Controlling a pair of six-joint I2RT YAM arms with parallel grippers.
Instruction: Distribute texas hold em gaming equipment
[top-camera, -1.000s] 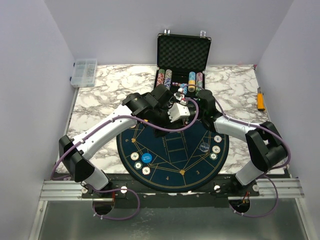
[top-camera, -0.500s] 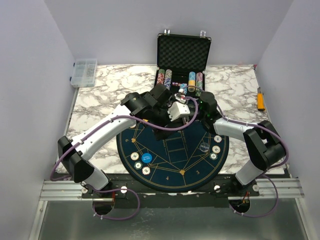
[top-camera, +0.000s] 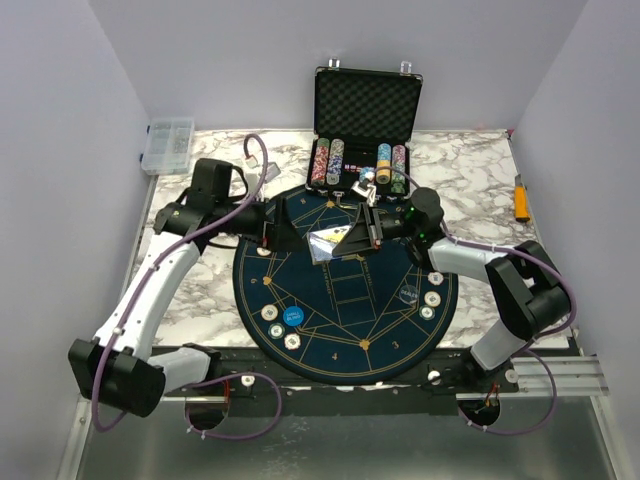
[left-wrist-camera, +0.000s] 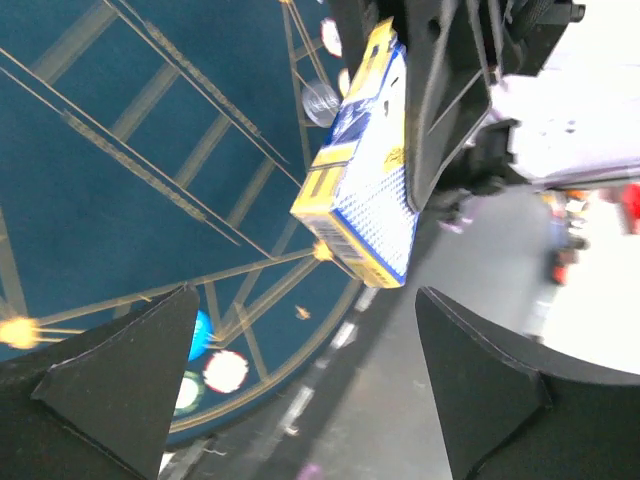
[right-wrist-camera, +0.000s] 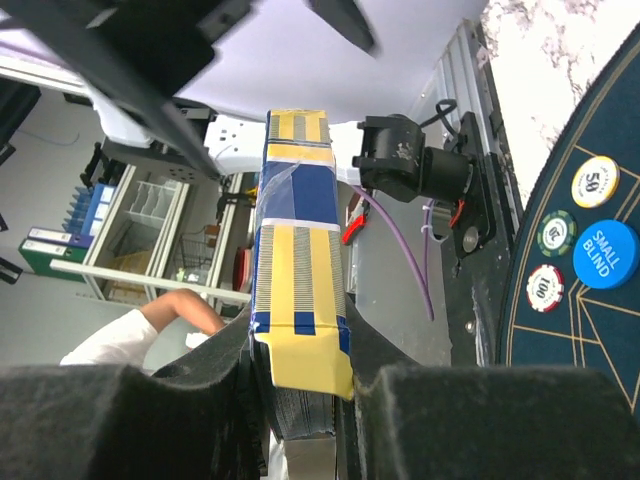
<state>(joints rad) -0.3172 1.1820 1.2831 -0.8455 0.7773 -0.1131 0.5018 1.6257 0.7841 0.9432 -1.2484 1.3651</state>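
The right gripper is clamped on a card pack and holds it in the air above the far half of the round dark-blue mat. The pack is a small rectangular box, yellow at its ends and edges. It has blue patterned panels, and a strip of clear tape runs across it. In the right wrist view the pack stands on end between the two black padded fingers. Something dark sits just under its lower end, but I cannot tell what.

The left gripper is at the left rim of the mat with its jaws wide apart and nothing between them. It points across at the pack. In its own camera the pack hangs tilted beyond its spread fingers, apart from them.

Flat on the mat near its left edge lie a cream chip marked 50, a dark green chip, a blue disc reading SMALL BLIND and a red-and-white chip marked 100. They lie close together. On the right side lies a clear disc, with three cream chips just beside it in a short curved row.

An open black case stands on the marble tabletop at the far edge of the mat, with rows of coloured chips in it.
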